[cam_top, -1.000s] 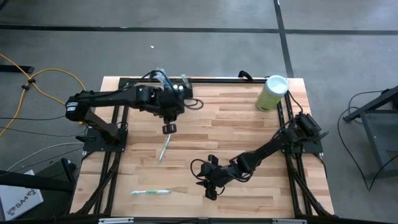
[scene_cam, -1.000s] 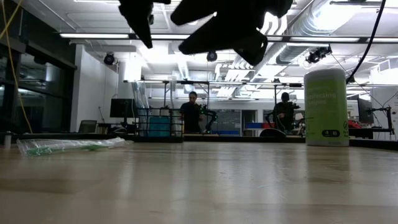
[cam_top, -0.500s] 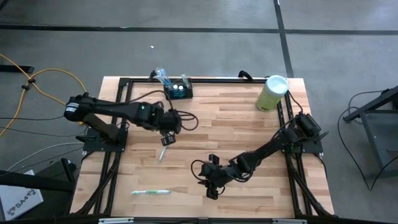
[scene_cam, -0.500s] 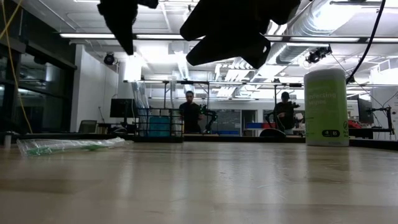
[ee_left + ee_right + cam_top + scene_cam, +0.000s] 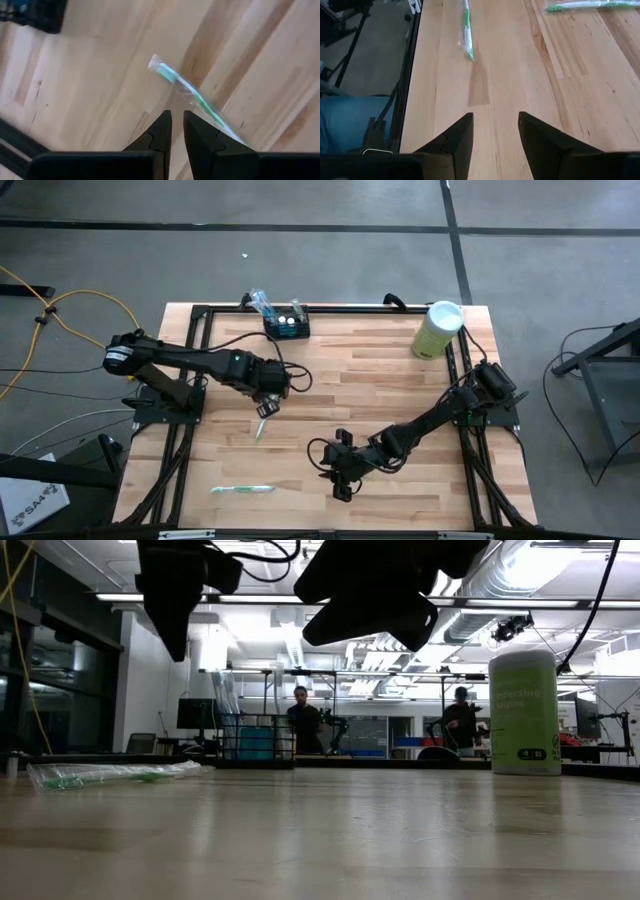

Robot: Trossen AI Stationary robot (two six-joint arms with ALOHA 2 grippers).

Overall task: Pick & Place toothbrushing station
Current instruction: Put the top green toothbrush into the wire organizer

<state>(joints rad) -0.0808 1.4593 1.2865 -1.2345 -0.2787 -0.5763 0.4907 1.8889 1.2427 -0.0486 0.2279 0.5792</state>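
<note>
Table [image 5: 400,380]: a pale wooden top in a black frame is seen from above, with both arms reaching in over it.
Right arm: it is stretched from the right edge toward the front middle of the table; the right gripper [image 5: 340,480] is held low over bare wood, its fingers [image 5: 457,137] set well apart with nothing between them.
Left arm: it is extended from the left edge toward the table's middle; the left gripper [image 5: 263,408] is held above the upper end of a wrapped toothbrush [image 5: 262,423], its jaws drawn to a narrow slit with nothing gripped. In the left wrist view the green brush in its clear wrapper [image 5: 192,97] is seen lying on the wood just beyond the fingertips [image 5: 161,127].
Pale green cylinder [image 5: 437,330]: it is stood upright with a white lid near the back right corner.
Toothbrushing station [image 5: 286,326]: the small black holder is set at the back edge, left of centre, well apart from both grippers; something clear and bluish appears to be leaning out of its left end, though it is too small to be made out.
Second wrapped toothbrush [image 5: 242,489]: it is laid flat near the front left, apart from the first.
Background: two people are seen far off in the room in the low view.
</note>
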